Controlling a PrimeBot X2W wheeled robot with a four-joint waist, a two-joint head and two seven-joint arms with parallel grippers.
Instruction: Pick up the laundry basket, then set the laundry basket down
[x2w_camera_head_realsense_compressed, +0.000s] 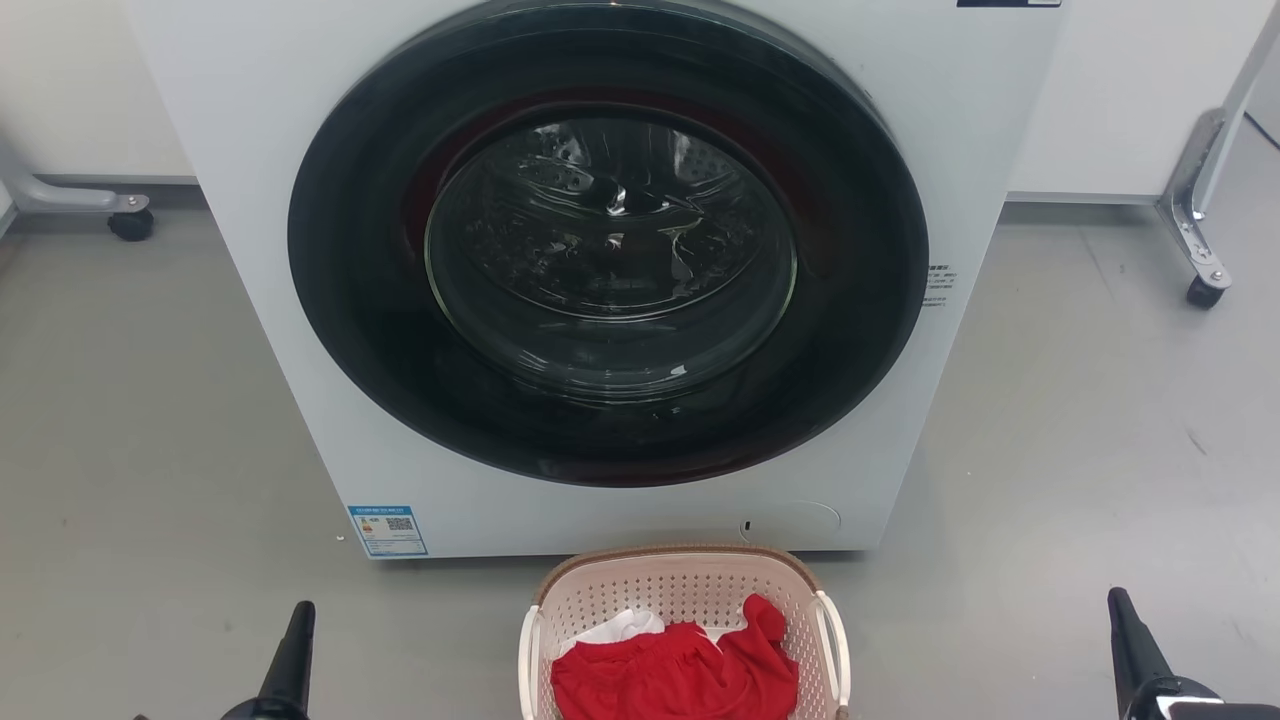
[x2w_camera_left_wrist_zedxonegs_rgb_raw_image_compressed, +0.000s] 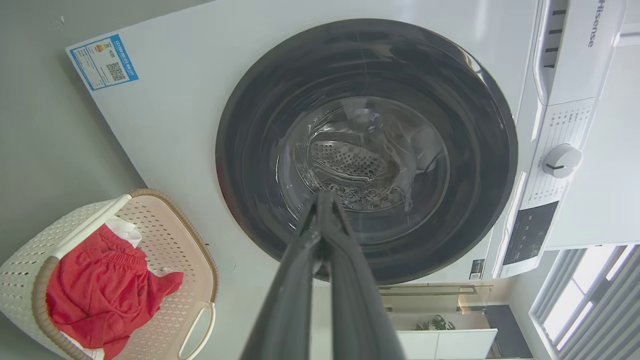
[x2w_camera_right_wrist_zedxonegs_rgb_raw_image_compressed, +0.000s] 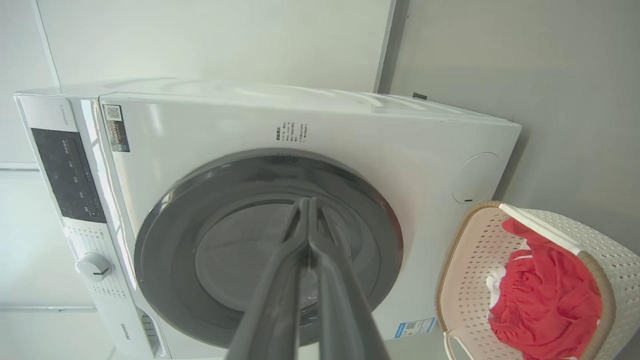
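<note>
Head view: the laundry basket (x2w_camera_head_realsense_compressed: 680, 590) stands on the floor (x2w_camera_head_realsense_compressed: 150, 400) just in front of the washing machine (x2w_camera_head_realsense_compressed: 950, 130), below its round dark door (x2w_camera_head_realsense_compressed: 610, 250), which is closed. A red garment (x2w_camera_head_realsense_compressed: 680, 680) lies heaped in the basket over a bit of white cloth (x2w_camera_head_realsense_compressed: 625, 628). My left gripper (x2w_camera_head_realsense_compressed: 300, 625) and my right gripper (x2w_camera_head_realsense_compressed: 1125, 625) are well apart from the basket, one on each side of it, nearer to me than the machine's base, and touch nothing.

Left wrist view: my left gripper (x2w_camera_left_wrist_zedxonegs_rgb_raw_image_compressed: 324, 197) points at the machine's (x2w_camera_left_wrist_zedxonegs_rgb_raw_image_compressed: 190, 100) door (x2w_camera_left_wrist_zedxonegs_rgb_raw_image_compressed: 367, 150). Its jaws are pressed together with nothing between them. The basket (x2w_camera_left_wrist_zedxonegs_rgb_raw_image_compressed: 160, 225) sits by the machine's bottom edge, not far from the blue label (x2w_camera_left_wrist_zedxonegs_rgb_raw_image_compressed: 104, 61), with the red garment (x2w_camera_left_wrist_zedxonegs_rgb_raw_image_compressed: 100, 285) inside.

Right wrist view: my right gripper (x2w_camera_right_wrist_zedxonegs_rgb_raw_image_compressed: 305, 202) also points at the door (x2w_camera_right_wrist_zedxonegs_rgb_raw_image_compressed: 210, 250) of the machine (x2w_camera_right_wrist_zedxonegs_rgb_raw_image_compressed: 350, 135). Its jaws meet at the tips and grip nothing. The basket (x2w_camera_right_wrist_zedxonegs_rgb_raw_image_compressed: 475, 260) stands against the machine's lower front, close to the blue label (x2w_camera_right_wrist_zedxonegs_rgb_raw_image_compressed: 412, 327), with the red garment (x2w_camera_right_wrist_zedxonegs_rgb_raw_image_compressed: 545, 300) and white cloth (x2w_camera_right_wrist_zedxonegs_rgb_raw_image_compressed: 497, 280) in it.
</note>
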